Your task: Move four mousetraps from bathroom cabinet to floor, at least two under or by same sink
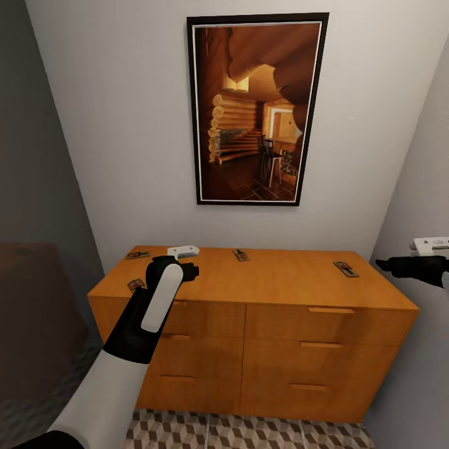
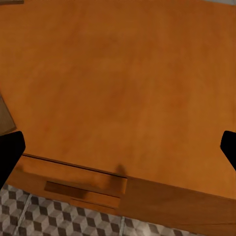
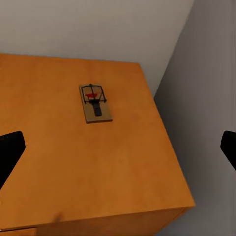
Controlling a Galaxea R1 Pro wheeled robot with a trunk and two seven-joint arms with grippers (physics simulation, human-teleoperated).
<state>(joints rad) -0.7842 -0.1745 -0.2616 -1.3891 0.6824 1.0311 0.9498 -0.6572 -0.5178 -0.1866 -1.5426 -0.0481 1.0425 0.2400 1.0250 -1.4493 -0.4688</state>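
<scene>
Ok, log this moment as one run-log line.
phase: at cabinet | mousetraps: four on top, e.g. | left hand: open, empty | right hand: open, empty

Even, soft lighting; a faint shadow falls on the cabinet (image 2: 123,98) front below its top edge. Renders appear slightly soft, perhaps from compression.

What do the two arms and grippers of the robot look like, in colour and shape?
The left arm has a white rounded forearm, a black wrist section and a white oblong cover on the black housing behind the left gripper, whose fingers look black. The right arm shows a black tapered body, with a white block bearing small dark marks above it. In both wrist views the fingertips are plain black.
</scene>
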